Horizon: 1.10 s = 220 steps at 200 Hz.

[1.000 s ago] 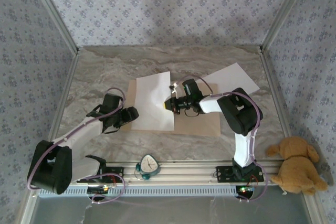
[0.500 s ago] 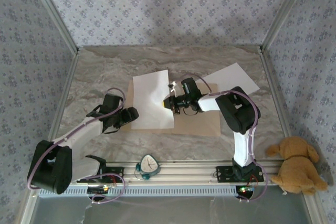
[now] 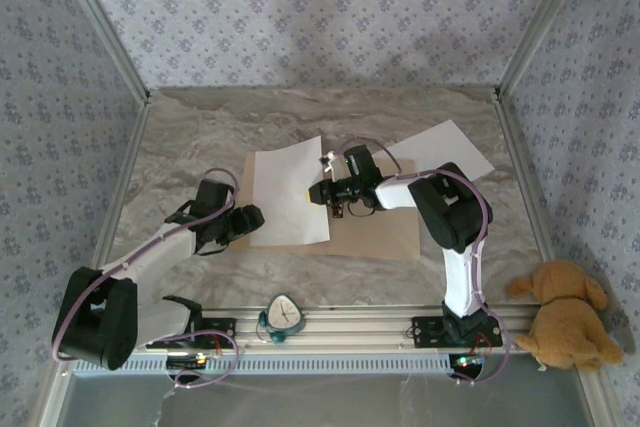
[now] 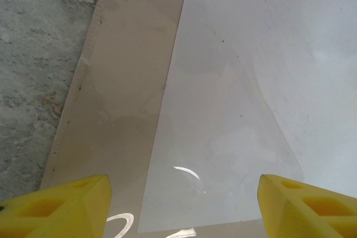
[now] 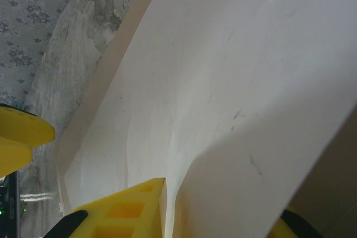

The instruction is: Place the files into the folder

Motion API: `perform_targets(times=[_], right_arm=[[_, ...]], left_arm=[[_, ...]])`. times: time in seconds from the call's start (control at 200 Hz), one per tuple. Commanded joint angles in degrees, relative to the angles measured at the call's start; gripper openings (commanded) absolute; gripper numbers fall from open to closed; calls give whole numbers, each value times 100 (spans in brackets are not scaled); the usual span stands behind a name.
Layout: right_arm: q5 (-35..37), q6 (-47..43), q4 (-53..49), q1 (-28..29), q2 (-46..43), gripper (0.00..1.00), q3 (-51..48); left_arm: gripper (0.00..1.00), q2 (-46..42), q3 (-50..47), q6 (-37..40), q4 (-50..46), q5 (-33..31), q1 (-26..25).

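I am laying the first sheet (image 3: pixel 288 197) on the folder (image 3: pixel 385 232), nine-o'clock half, with my left fingers (image 3: pixel 252 217) released and my right fingers (image 3: pixel 320 194) straddling its three-o'clock edge, pinching or not I cannot tell; next, I judge, fetch the second sheet (image 3: pixel 450 152) at one o'clock.

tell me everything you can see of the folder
The folder is a flat tan-brown cardboard rectangle, lying on the marble table near its middle. A white sheet covers its left half, leaving a bare strip along the left edge; the right half is bare. The right tool sits above its centre line, at the sheet's edge.
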Motion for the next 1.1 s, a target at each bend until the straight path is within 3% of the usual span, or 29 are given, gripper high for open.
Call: perform_targets(times=[0.0,0.635,1.094], right_arm=[[-54,94,-34,-19,58,20,62],[504,223,105,124,106,6,117],[660,646,753,145,89,3,-152]], left_arm=[[70,49,-22,19,-83,9,30],[71,63,-40,17,-96,-46,28],[71,107,-66,34,-110,-113,29]])
